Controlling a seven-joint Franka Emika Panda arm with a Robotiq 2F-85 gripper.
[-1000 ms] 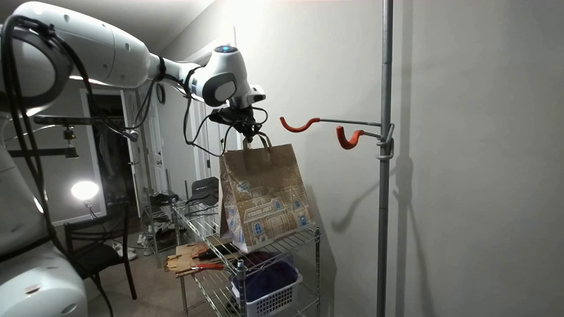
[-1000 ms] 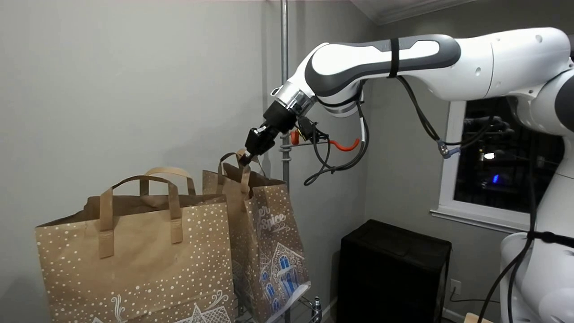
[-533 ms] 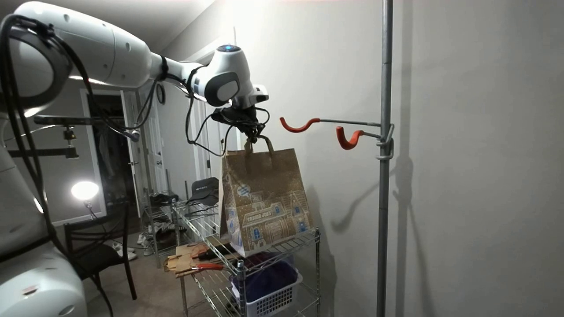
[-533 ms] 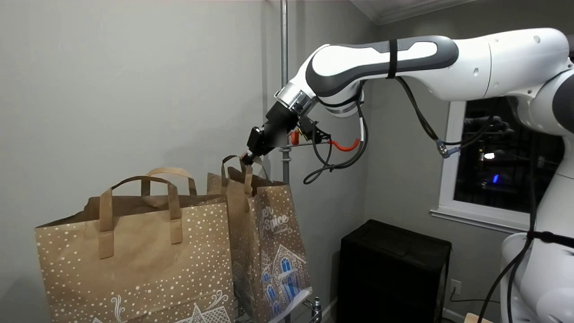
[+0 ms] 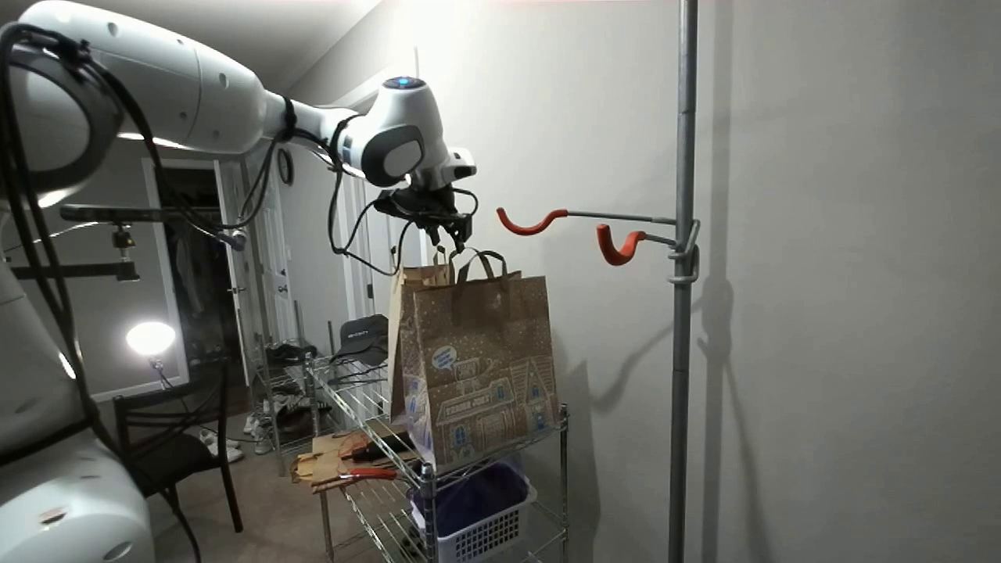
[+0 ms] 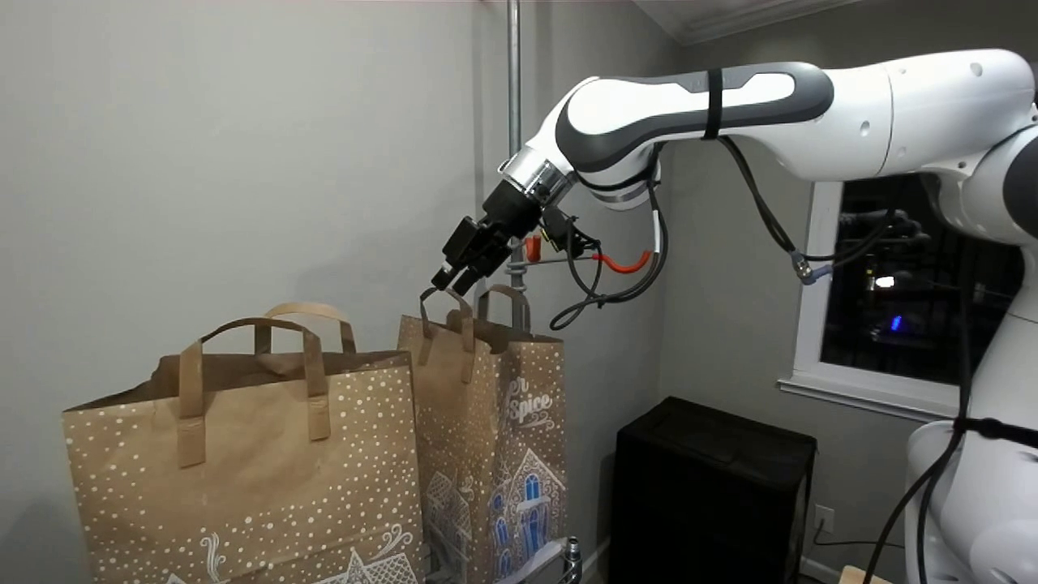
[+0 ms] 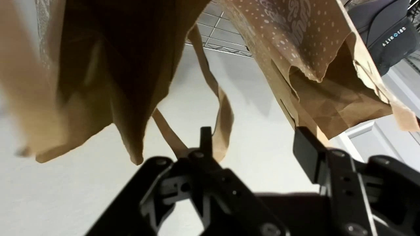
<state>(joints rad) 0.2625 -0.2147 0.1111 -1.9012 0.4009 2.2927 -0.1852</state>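
Gripper [image 6: 451,284] jaws stood spread, gripping nothing, just above one handle [image 6: 468,332] of the paper bag [image 6: 486,438], centre of an exterior view; contact with the strap unclear. Probably spread to free the bag: the wire rack [image 5: 428,508], lower middle of the frame, seemed to carry its weight. Second bag [image 6: 243,487] stood beside it, lower left; touching or not, couldn't tell. Versus half a second earlier: fingers had been together at the handles, bag tilted; now straighter and further right in both exterior views, handles parted.
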